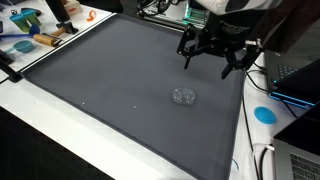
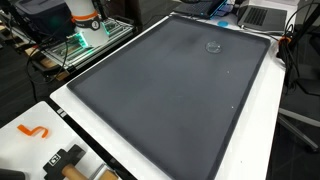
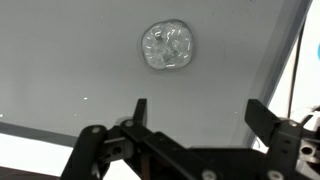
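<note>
We see the clear round object [image 1: 184, 96] on the mat [image 1: 100, 90], near its edge. Our gripper [image 1: 208, 62] hangs above, apart from it.

Clear round thing [image 2: 213, 46], right of centre on mat [image 2: 150, 100]: too small in an exterior view to tell what it is; blurry in wrist view too. Arm above tool [image 1: 213, 52] cut off at top edge. Laptop [image 1: 297, 160], near right, cut off at edge.
</note>
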Controlling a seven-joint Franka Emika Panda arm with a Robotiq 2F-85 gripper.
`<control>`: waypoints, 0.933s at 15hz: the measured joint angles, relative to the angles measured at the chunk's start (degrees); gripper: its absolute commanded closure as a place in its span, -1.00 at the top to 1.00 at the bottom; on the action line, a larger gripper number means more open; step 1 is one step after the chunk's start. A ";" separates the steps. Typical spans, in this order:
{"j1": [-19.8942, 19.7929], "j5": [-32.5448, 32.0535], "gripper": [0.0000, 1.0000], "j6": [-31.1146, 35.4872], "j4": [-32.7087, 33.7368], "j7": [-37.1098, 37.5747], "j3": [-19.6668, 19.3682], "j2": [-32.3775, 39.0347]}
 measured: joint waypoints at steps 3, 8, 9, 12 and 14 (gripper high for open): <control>1.14 -2.02 1.00 -1.91 0.73 2.35 -0.65 0.46; 2.51 -4.59 1.00 -2.94 1.15 5.59 -1.46 0.60; 2.74 -4.90 1.00 -2.94 1.15 6.13 -1.52 0.62; 3.32 -5.32 1.00 -2.94 1.14 7.37 -1.62 0.67; 3.60 -5.40 1.00 -2.94 1.12 8.07 -1.66 0.67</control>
